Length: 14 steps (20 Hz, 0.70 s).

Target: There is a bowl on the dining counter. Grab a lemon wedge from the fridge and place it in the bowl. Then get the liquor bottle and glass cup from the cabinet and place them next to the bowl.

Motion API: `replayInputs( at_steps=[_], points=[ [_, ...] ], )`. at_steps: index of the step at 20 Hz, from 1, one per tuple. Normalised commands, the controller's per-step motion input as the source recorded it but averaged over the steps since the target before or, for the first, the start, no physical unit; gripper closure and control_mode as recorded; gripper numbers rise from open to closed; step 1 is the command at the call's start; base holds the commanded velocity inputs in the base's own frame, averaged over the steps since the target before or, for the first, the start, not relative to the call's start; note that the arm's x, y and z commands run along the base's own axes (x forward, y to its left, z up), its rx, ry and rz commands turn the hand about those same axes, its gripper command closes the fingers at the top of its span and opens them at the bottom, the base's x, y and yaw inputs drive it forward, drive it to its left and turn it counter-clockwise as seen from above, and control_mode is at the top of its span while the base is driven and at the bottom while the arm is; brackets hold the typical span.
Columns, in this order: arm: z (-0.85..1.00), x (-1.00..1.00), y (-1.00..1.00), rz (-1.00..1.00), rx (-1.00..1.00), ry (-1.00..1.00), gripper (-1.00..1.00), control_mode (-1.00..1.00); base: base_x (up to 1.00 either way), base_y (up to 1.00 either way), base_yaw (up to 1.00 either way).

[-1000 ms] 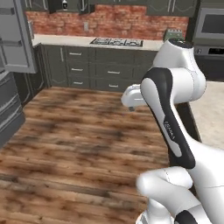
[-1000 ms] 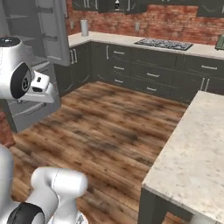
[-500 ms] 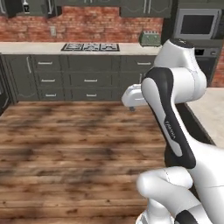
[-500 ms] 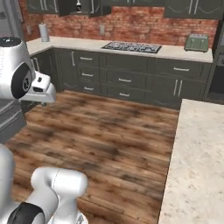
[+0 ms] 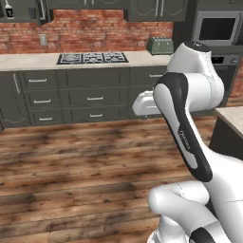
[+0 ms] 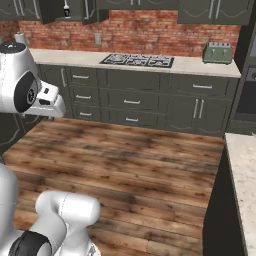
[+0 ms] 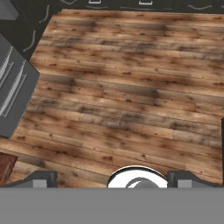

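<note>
A wooden plank floor [image 5: 71, 166] is stretching across a kitchen toward a run of dark grey drawers [image 6: 131, 102] with pale handles. A light counter [image 5: 28, 60] is running along a red brick wall [image 5: 104, 33], carrying a gas cooktop [image 5: 92, 58] at its middle and a green toaster [image 6: 218, 52] farther right. A built-in microwave [image 5: 216, 28] is sitting in a dark column beside the toaster, while dark upper cabinets [image 6: 210, 10] are hanging above and a pale speckled counter edge [image 6: 243, 165] is showing at right.
</note>
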Motion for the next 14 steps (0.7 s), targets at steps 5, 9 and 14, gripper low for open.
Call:
replayInputs(
  at_steps=[5,9,14],
  points=[
    [0.0,0.0,0.0,0.0,0.0,0.0,-1.0,1.0,1.0,0.47,-0.16],
    [0.0,0.0,0.0,0.0,0.0,0.0,-1.0,1.0,1.0,0.4,-0.15],
    [0.0,0.0,0.0,0.0,0.0,0.0,-1.0,1.0,1.0,0.42,-0.15]
  ],
)
